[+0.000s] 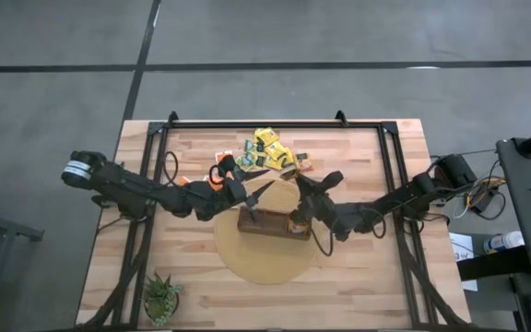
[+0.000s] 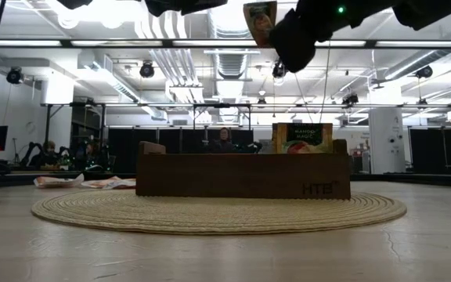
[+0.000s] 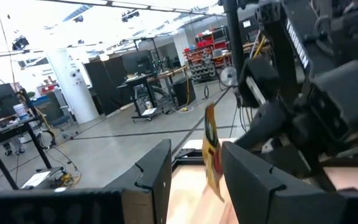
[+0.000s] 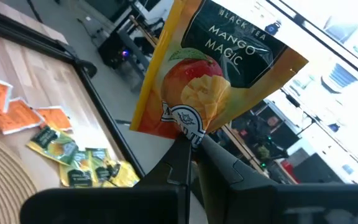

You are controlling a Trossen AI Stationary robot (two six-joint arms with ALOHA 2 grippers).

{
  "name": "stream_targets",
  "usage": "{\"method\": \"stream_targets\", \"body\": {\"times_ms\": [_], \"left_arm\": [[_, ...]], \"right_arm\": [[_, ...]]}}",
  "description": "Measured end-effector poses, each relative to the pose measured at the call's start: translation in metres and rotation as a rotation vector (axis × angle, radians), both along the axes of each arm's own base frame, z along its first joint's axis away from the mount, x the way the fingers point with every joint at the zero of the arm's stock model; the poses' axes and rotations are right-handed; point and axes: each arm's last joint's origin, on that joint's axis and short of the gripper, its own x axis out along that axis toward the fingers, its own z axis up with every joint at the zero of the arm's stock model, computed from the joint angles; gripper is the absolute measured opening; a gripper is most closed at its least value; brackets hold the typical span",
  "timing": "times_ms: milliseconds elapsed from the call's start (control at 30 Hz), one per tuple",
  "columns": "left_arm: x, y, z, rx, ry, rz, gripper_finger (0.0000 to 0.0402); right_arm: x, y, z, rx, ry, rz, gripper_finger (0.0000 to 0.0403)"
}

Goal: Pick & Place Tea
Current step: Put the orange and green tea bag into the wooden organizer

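The sachet [image 4: 219, 71] reads "Black Tea Mango Magic". The right gripper [image 4: 191, 146] pinches its bottom edge. The left gripper [image 3: 194, 171] sits spread, holding nothing.

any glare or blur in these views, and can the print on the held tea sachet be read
Low view: ceiling lights glare at the top, so the arms and the held sachet are dark against them. Left wrist view: the bright room is washed out and the sachet shows edge-on and soft. Right wrist view: the sachet in the right hand is close and "MANGO MAGIC" reads clearly, with glare at the upper right.
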Motion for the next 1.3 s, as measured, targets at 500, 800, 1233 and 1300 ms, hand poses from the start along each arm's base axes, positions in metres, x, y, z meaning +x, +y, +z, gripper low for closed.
{"method": "stream_targets", "body": {"times_ms": [500,800,1233,1300], "left_arm": [[0.030,0.001,-0.006,-0.041,-0.003,-0.110,0.0135],[0.041,0.001,-0.008,-0.007,0.098,-0.083,0.0045],[0.042,0.000,-0.010,0.058,0.172,-0.087,0.0001],[0.041,0.001,-0.013,0.097,0.229,-0.067,0.0001]], "right_arm": [[0.009,0.016,0.007,0.000,-0.019,0.066,0.0013],[0.009,0.017,0.007,-0.006,-0.003,0.064,0.0013],[0.008,0.033,0.017,-0.034,0.036,0.048,0.0147],[0.007,0.035,0.020,-0.042,0.045,0.036,0.0178]]}}
